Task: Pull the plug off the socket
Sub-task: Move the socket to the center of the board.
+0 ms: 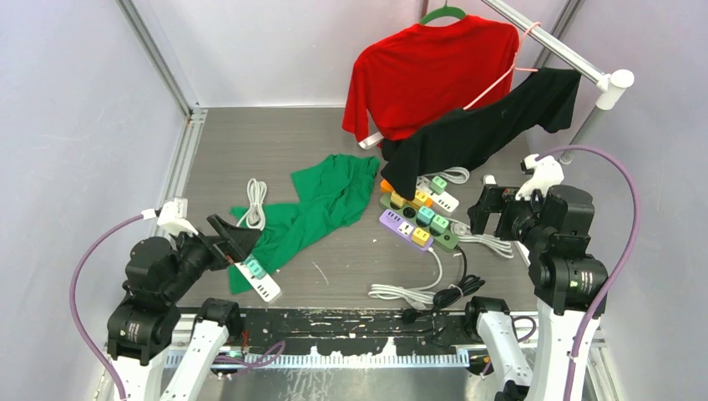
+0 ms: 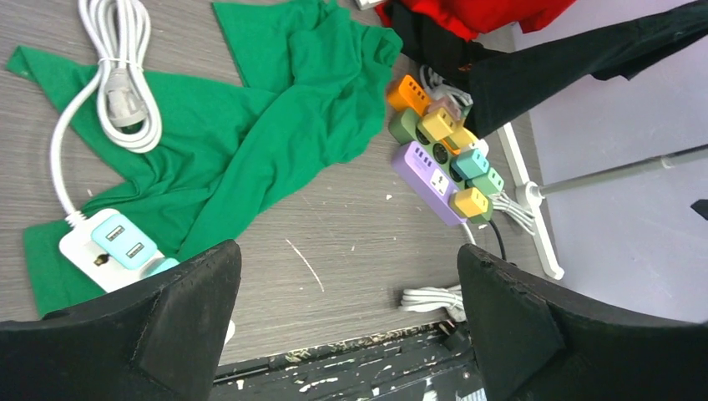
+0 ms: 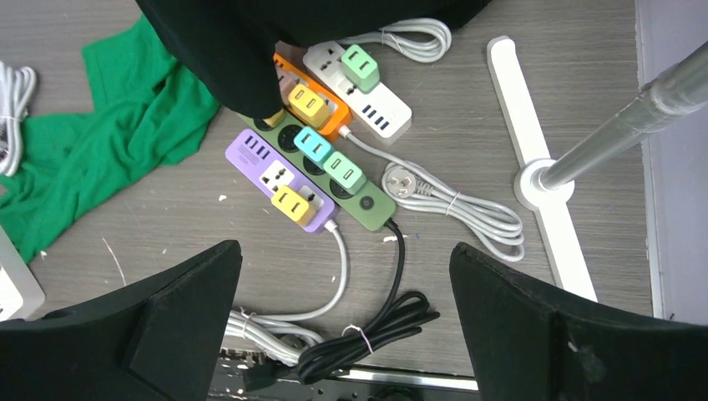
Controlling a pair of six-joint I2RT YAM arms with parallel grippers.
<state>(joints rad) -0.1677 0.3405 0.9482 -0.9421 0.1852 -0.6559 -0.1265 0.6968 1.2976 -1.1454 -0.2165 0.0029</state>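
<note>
The grey table (image 1: 334,134) carries a crumpled green T-shirt (image 1: 326,205) and, to its right, a cluster of power strips (image 1: 417,217) partly under a hanging black T-shirt (image 1: 493,121). Both arms hover above the near edge. The left end effector (image 2: 346,251) and right end effector (image 3: 344,251) are spread wide, grasping nothing, so the approach looks not yet begun. Below the right one lies the purple power strip (image 3: 275,180) with a yellow plug (image 3: 294,203) seated in it. The likely next move is to descend, straddle that plug and clench, though which plug is meant is unclear.

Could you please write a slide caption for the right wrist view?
Open right gripper above the purple power strip with its yellow plug, beside a green strip.
</note>
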